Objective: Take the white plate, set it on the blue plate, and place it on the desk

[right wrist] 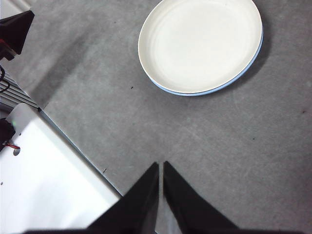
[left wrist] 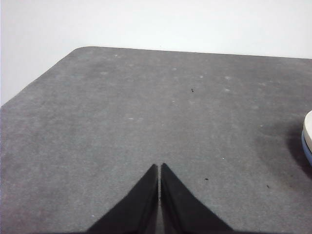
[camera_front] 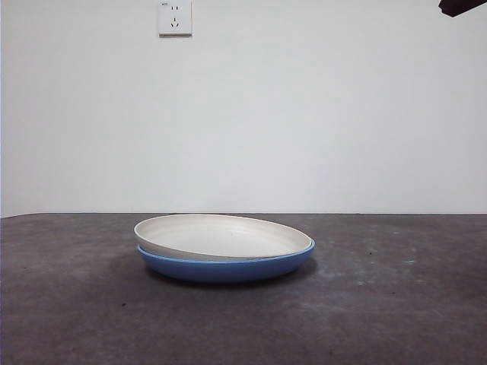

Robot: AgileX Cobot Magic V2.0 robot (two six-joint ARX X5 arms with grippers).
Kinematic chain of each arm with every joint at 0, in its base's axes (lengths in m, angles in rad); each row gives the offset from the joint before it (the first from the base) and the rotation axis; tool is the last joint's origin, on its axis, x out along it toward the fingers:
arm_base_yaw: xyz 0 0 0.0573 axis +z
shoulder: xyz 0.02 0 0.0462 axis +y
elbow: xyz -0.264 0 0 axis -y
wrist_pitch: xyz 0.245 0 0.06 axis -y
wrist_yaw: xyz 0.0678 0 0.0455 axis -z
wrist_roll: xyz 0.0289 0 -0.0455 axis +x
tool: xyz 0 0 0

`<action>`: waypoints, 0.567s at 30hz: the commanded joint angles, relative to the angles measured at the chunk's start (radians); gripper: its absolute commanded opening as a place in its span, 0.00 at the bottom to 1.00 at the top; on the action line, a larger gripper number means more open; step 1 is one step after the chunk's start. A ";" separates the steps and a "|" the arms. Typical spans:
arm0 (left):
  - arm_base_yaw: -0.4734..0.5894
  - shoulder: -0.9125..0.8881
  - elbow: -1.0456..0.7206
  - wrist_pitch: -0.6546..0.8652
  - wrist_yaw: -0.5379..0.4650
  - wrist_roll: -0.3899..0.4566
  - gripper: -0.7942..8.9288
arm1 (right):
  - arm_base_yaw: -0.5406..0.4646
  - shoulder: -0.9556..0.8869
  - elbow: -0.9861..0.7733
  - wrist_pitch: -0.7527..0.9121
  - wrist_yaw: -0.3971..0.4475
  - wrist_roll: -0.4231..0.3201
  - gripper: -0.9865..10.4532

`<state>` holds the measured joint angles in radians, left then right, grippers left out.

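White plate stacked in blue plate on tabletop; both hands closed, empty and clear of it.

Front view: white plate sits slightly tilted inside blue plate on the tabletop; a black arm tip shows at the top corner. Left wrist view: left hand closed on nothing, plates well apart at the picture's edge. Right wrist view: right hand closed, empty, raised above bare tabletop, stack well apart ahead of it.

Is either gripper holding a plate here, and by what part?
Nothing is held. Left gripper and right gripper are shut and empty; white plate sits on blue plate.
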<state>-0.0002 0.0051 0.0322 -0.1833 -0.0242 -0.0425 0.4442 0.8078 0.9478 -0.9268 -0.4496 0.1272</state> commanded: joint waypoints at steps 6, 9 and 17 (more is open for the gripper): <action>0.002 -0.002 -0.021 -0.004 -0.002 -0.003 0.09 | 0.006 0.007 0.019 0.010 -0.002 -0.012 0.09; 0.002 -0.002 -0.021 -0.004 -0.002 -0.003 0.09 | 0.005 0.007 0.019 0.008 0.001 -0.012 0.09; 0.002 -0.002 -0.021 -0.004 -0.002 -0.003 0.09 | -0.074 -0.031 0.019 0.064 0.012 -0.119 0.09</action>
<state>-0.0002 0.0051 0.0322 -0.1833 -0.0242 -0.0429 0.3786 0.7773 0.9478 -0.8806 -0.4419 0.0669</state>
